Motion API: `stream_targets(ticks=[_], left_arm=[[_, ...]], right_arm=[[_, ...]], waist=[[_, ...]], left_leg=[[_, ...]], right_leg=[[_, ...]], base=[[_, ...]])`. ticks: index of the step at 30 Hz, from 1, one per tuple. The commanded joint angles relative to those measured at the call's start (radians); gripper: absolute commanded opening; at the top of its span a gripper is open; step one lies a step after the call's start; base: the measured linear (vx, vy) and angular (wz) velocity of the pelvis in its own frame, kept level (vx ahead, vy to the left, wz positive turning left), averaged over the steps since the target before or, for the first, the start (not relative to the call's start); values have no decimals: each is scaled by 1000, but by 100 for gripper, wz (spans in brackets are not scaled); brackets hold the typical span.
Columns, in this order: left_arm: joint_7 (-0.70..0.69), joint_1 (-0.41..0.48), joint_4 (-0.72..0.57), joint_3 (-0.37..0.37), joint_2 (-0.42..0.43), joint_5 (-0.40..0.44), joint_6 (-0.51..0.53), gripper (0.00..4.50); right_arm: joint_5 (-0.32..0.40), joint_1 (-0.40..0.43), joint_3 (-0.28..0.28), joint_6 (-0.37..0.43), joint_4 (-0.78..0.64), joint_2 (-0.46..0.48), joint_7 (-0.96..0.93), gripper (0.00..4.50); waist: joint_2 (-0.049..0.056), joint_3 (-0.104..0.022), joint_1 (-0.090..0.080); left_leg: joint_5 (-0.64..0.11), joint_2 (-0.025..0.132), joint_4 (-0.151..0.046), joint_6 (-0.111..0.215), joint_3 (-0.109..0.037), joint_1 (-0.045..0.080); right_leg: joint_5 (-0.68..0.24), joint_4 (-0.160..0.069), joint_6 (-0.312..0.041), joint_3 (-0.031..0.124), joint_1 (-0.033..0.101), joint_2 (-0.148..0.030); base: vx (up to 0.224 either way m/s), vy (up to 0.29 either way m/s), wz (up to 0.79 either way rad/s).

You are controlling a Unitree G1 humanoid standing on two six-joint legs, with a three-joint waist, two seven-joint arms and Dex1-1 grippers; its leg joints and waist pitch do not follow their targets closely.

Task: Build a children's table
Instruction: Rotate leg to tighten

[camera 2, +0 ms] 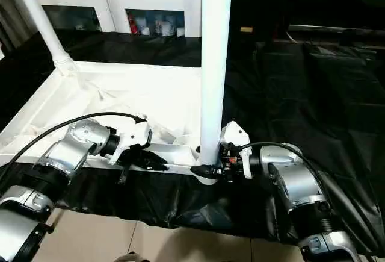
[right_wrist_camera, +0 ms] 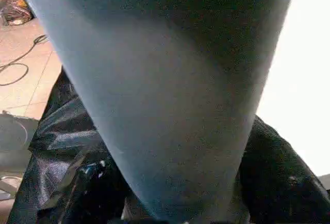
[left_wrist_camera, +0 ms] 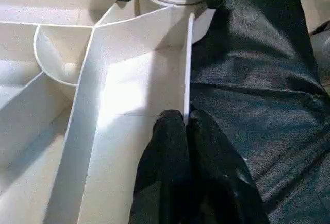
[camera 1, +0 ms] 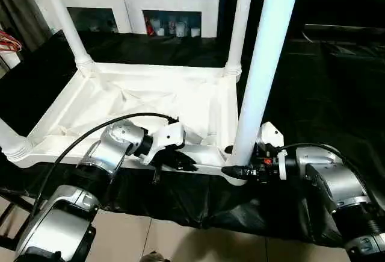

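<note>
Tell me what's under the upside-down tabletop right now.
A black sheet lies under the tabletop and spreads out well past its rim, hanging over the near edge toward the tiled floor. Whatever supports the sheet is covered.
</note>
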Motion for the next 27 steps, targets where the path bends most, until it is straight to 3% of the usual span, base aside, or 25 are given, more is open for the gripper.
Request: stream_targets(ticks=[1,5,6,7,11,12,15,18,20,22,24,27], left_arm=[[72,-23,-16,14,-19,-3,20,0],[79,-20,-22,15,-20,-3,25,0],[106,-16,-31,21,-30,-1,38,0],[141,-12,-45,27,-46,-2,63,0],[193,-14,-43,22,-67,16,84,0],[244,-16,-39,23,-97,25,105,0],[273,-13,-49,22,-124,26,131,0],[393,-26,-37,26,-196,50,182,0],[439,-28,-34,29,-224,57,203,0],[479,-34,-27,33,-246,64,215,0],[515,-41,-15,34,-264,72,216,0],[567,-60,12,25,-282,104,176,0]], right_arm=[[10,21,120,27,-37,48,69,251],[16,22,114,30,-32,59,57,251],[21,25,93,29,-20,86,13,251],[26,26,60,26,-3,126,-56,251],[8,21,25,7,39,170,-168,251],[-11,10,-7,-8,92,217,-285,250],[-18,5,-27,-16,124,255,-362,250],[-51,-37,-63,-17,222,362,-564,249],[-77,-64,-75,-31,273,404,-671,249],[-103,-96,-94,-50,328,436,-793,249],[-114,-127,-117,-60,375,459,-884,249],[-110,-190,-170,-110,458,510,-977,249]], waist=[[-25,-71,5],[-23,-70,6],[-22,-71,7],[-14,-70,6],[-16,-68,-3],[-14,-67,-5],[-18,-65,-15],[-12,-58,-29],[-12,-52,-42],[-9,-54,-49],[-13,-58,-53],[-12,-64,-56]], left_leg=[[-89,21,-69,88,-1,-13],[-110,22,-71,76,-2,-11],[-106,21,-71,73,-3,-12],[-110,22,-71,70,-2,-11],[-142,20,-79,42,-5,-9],[-156,20,-81,33,-6,-7],[-199,19,-87,14,-8,-2],[-232,18,-91,4,-9,0],[-283,12,-92,-4,-11,9],[-298,8,-93,-6,-13,14],[-284,8,-94,0,-14,12],[-229,10,-97,13,-12,8]], right_leg=[[-204,-67,-201,52,68,-48],[-249,-73,-184,52,68,-49],[-244,-72,-181,52,68,-48],[-241,-74,-183,51,66,-48],[-298,-82,-166,50,66,-49],[-327,-85,-159,49,65,-49],[-383,-95,-140,49,65,-49],[-417,-101,-139,48,61,-48],[-528,-117,-103,42,59,-50],[-565,-123,-85,40,57,-50],[-540,-123,-80,40,59,-48],[-444,-116,-108,43,63,-47]], base=[[0,0,0],[0,0,0],[0,0,0],[0,0,0],[0,0,0],[0,0,0],[0,0,0],[0,0,0],[0,0,0],[0,0,0],[0,0,0],[0,0,0]])
